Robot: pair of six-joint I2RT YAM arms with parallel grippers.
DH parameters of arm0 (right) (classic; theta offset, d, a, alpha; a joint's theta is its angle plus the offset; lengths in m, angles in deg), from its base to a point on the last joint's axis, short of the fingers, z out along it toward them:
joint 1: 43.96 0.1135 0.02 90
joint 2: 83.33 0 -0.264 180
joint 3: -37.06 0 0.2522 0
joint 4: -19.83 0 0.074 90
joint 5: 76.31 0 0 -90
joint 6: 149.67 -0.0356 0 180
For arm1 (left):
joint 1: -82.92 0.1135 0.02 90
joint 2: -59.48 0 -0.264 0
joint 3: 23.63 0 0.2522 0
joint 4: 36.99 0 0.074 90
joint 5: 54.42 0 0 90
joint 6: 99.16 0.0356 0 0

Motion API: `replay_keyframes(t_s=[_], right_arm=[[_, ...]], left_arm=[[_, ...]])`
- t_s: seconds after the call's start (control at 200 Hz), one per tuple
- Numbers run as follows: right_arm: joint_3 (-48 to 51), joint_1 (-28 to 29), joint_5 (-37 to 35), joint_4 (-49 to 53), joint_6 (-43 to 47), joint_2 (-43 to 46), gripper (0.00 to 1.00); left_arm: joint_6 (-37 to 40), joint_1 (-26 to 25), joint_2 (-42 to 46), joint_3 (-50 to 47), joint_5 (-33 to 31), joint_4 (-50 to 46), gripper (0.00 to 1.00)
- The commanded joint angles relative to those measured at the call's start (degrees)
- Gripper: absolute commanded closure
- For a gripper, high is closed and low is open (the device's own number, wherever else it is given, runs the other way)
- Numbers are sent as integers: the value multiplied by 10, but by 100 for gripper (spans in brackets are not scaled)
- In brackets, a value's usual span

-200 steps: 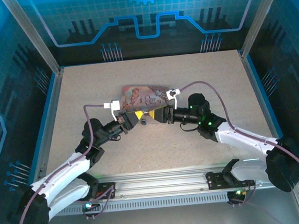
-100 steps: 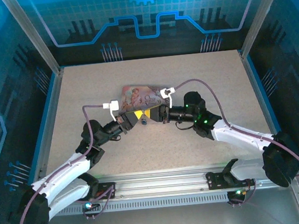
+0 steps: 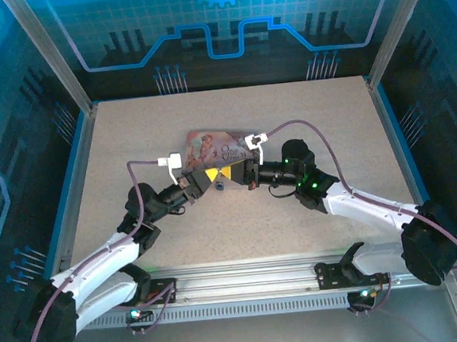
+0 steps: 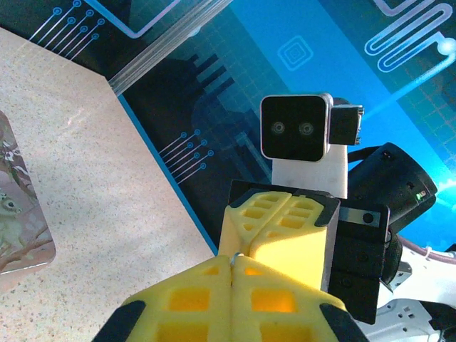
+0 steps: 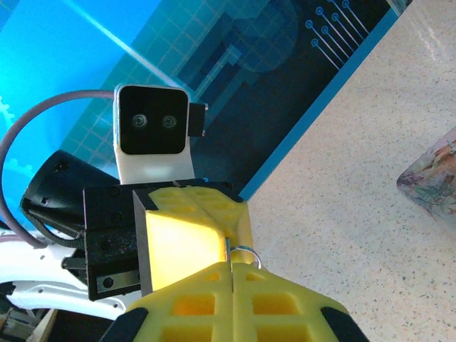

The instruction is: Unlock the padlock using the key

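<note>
Dark bluish padlock (image 3: 219,185) (tiny, 1 blurred speck); thin silvery shackle (image 5: 245,251), round.

The worktop (image 3: 288,118) was speckled beige, the tin (image 3: 220,142) pink and illustrated, the left end effector (image 3: 211,176) and right end effector (image 3: 226,173) yellow.

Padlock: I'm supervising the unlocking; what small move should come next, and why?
Probably opening the left gripper to let go, as the right gripper has just closed. Both are shut, tip to tip before the pink tin, with the bluish padlock at their tips and a silvery loop at the right one's tip. The key is too small to make out.
</note>
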Motion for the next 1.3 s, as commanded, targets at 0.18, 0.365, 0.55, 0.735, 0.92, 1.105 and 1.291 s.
replay_keyframes(t_s=[0.18, 0.365, 0.55, 0.735, 0.92, 1.105, 1.291], right_arm=[[-175, -8, 27, 442, 377, 34, 100], [-249, 3, 83, 623, 549, 0, 100], [-298, 30, 74, 712, 623, -38, 100], [-311, 37, 81, 730, 634, -57, 100], [-317, 46, 81, 733, 636, -66, 100], [-322, 51, 84, 735, 637, -67, 100], [-323, 53, 87, 733, 635, -64, 100]], left_arm=[[184, 16, 107, 10, 22, -227, 42], [297, 35, 133, 30, 117, -265, 43], [350, 34, 107, 50, 222, -258, 43], [377, 33, 77, 80, 288, -279, 44], [393, 11, 37, 93, 298, -295, 51], [410, -10, 12, 97, 276, -314, 53], [415, -12, 4, 107, 272, -339, 66]])
